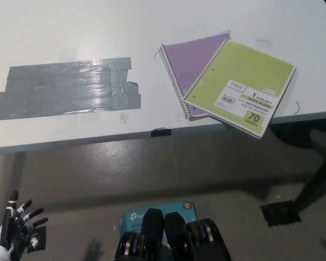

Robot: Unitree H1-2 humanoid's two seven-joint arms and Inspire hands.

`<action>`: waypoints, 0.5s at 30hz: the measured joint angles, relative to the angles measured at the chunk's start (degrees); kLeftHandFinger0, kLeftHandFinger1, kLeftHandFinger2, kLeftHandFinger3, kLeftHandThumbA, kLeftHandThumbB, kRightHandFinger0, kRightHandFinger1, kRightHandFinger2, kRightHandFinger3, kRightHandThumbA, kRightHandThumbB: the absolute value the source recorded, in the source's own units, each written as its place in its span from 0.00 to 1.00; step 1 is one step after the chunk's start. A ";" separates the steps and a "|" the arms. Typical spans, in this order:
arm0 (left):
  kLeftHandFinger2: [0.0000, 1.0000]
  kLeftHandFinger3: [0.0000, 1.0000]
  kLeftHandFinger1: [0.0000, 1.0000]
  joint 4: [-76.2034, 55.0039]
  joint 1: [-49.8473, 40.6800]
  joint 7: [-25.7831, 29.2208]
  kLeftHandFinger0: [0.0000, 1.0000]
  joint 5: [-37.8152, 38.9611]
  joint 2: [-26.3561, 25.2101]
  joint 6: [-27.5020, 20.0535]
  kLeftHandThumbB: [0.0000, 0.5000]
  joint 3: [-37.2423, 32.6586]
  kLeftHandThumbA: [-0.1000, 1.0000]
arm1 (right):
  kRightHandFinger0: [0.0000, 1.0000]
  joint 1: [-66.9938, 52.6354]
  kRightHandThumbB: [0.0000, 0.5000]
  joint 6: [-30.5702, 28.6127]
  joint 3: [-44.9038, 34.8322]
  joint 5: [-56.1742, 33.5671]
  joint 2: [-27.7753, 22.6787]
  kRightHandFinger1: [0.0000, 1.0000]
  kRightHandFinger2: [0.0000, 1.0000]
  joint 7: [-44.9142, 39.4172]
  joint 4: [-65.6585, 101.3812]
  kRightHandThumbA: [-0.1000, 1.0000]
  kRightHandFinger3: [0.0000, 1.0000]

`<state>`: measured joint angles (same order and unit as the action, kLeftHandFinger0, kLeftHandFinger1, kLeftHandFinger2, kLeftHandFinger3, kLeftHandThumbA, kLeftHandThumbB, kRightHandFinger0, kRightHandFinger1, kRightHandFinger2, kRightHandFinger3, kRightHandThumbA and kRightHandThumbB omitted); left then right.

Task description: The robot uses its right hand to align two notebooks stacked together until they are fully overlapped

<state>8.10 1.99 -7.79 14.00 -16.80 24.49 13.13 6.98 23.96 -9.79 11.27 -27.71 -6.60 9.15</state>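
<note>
Two spiral notebooks lie stacked at the right of the white table (152,22). The green notebook (240,87) rests on top, turned clockwise, and its lower right corner juts past the table's front edge. Under it the purple notebook (191,57) shows at the upper left, with its spiral binding along the left side. My left hand (19,225) hangs low at the bottom left, well below the table edge, with its fingers spread and nothing in it. My right hand is out of view.
A wide patch of grey tape (68,87) covers the left part of the table. A small black clip (161,131) sits on the front edge. On the floor stand a teal box (157,213) and a table leg with its foot plate (281,212).
</note>
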 measured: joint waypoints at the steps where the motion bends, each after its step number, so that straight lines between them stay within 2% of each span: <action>1: 0.89 1.00 0.82 0.01 -0.01 0.00 0.79 0.00 0.00 0.01 0.41 -0.01 1.00 | 1.00 1.45 0.98 0.21 -0.50 1.10 0.21 1.00 1.00 -0.18 0.46 1.00 1.00; 8: 0.91 1.00 0.82 0.04 -0.15 0.02 0.81 0.00 0.01 0.04 0.44 -0.14 1.00 | 1.00 14.10 1.00 0.93 -1.66 9.33 2.86 1.00 1.00 -2.60 0.33 1.00 1.00; 10: 0.91 1.00 0.82 0.02 -0.18 0.02 0.81 0.00 0.01 0.05 0.43 -0.18 1.00 | 1.00 17.78 0.94 1.03 -1.24 11.66 3.62 1.00 1.00 -3.34 0.13 1.00 1.00; 11: 0.91 1.00 0.82 0.03 -0.18 0.02 0.79 0.00 0.01 0.05 0.43 -0.21 1.00 | 1.00 19.86 0.99 1.08 -1.04 13.16 4.30 1.00 1.00 -3.80 0.07 1.00 1.00; 15: 0.90 1.00 0.82 0.03 -0.29 0.02 0.80 -0.01 0.02 0.06 0.44 -0.29 1.00 | 1.00 26.38 1.00 1.24 -0.05 17.63 6.53 1.00 1.00 -5.42 -1.04 1.00 1.00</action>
<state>8.13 1.70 -7.77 13.99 -16.78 24.55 12.83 33.36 25.20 -9.83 28.90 -21.18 -12.02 8.11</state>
